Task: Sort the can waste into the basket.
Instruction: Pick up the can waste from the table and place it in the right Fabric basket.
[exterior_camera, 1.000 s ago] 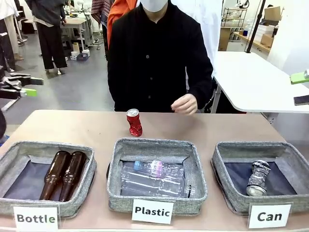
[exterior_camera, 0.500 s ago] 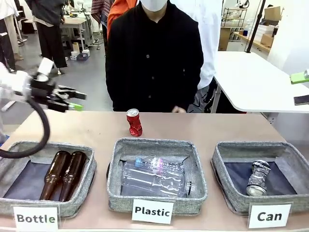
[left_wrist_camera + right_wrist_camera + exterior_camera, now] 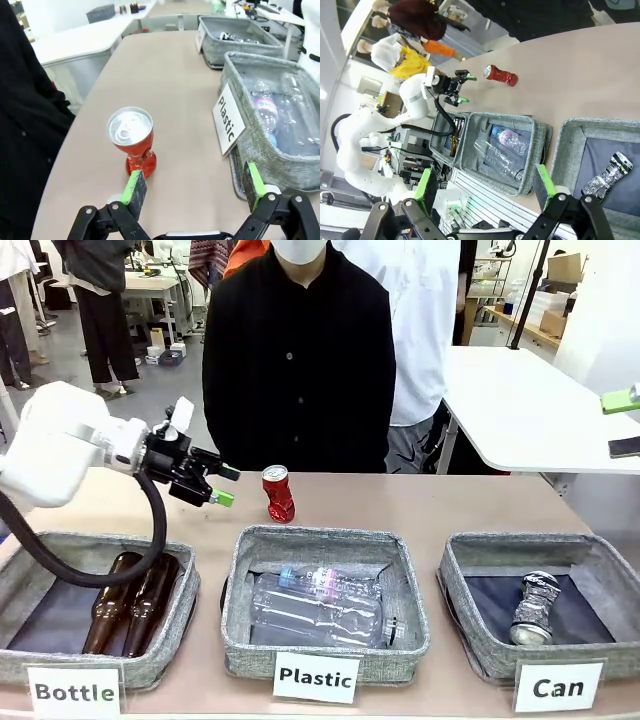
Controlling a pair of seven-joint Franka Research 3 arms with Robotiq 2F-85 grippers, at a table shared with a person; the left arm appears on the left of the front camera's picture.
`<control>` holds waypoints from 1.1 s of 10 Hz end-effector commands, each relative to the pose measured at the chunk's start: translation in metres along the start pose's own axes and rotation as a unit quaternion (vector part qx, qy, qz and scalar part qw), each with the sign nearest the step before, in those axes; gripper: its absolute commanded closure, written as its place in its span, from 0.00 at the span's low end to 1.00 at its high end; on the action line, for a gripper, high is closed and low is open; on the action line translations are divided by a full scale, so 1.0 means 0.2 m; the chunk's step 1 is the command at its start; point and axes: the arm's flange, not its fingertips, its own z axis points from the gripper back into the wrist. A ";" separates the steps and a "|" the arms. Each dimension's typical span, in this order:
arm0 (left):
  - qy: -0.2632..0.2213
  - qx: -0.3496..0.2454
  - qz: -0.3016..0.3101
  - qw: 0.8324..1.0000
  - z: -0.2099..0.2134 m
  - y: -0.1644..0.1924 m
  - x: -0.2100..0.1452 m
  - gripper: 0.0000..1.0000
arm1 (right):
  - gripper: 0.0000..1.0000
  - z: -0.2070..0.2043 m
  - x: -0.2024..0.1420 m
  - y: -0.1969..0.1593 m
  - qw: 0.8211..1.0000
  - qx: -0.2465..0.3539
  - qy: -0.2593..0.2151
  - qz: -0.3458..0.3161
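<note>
A crushed red can [image 3: 278,494] with a silver top stands upright on the table behind the middle basket; the left wrist view shows this red can [image 3: 133,140] just ahead of the fingers, and the right wrist view shows the red can [image 3: 500,75] far off. My left gripper [image 3: 225,485] hangs open just left of it, a short gap away, with nothing held [image 3: 195,185]. A silver-grey crushed can [image 3: 534,608] lies in the "Can" basket [image 3: 470,630] at the right. My right gripper [image 3: 485,192] is open high above the table.
The "Plastic" basket [image 3: 240,635] with clear bottles sits in the middle, the "Bottle" basket [image 3: 25,570] with two brown bottles at the left. A person in black stands at the far edge. White cards line the table's front.
My left arm has swung in from the left edge toward the red can. The person's hand has left the table and the person has stepped slightly left.
</note>
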 end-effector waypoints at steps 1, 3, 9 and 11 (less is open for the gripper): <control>0.022 -0.004 0.015 1.000 -0.09 0.06 0.01 0.00 | 0.00 0.01 0.00 -0.01 1.000 -0.002 0.004 0.011; 0.022 0.003 0.039 0.999 -0.19 0.12 0.02 0.00 | 0.00 0.01 0.00 -0.01 1.000 -0.002 0.004 0.011; 0.030 0.030 0.065 0.997 -0.31 0.23 -0.01 0.00 | 0.00 0.01 0.00 -0.01 1.000 -0.002 0.004 0.011; 0.018 0.027 0.065 0.997 -0.34 0.24 -0.01 0.00 | 0.00 0.01 0.00 -0.01 1.000 -0.002 0.004 0.011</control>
